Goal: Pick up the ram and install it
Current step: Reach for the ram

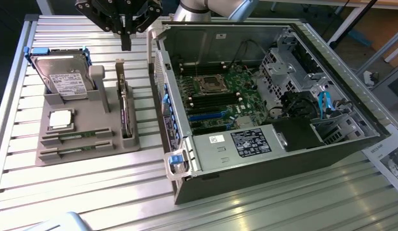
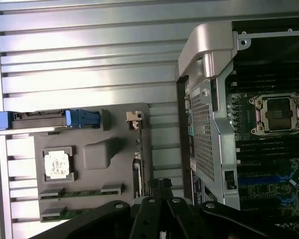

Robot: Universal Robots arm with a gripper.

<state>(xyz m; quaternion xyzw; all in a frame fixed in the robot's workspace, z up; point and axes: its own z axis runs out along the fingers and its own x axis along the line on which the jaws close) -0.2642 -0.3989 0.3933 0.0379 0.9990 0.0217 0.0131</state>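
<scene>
Overhead, the claw [image 1: 125, 43] hangs clenched and empty, its upper body cut off at the frame edge. Well apart from it, one ram stick [image 1: 77, 134] and a second ram stick [image 1: 75, 148] sit half-sunk in the grey holder [image 1: 86, 118] on the bench [image 1: 19, 159].

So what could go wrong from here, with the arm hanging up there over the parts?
The tool is shut and empty; coming down shut, it could hit the ram rather than grip it. The upright expansion card stands right beside the ram, so it might get bumped. The case wall rises between holder and motherboard; a carried stick could clip it.
</scene>
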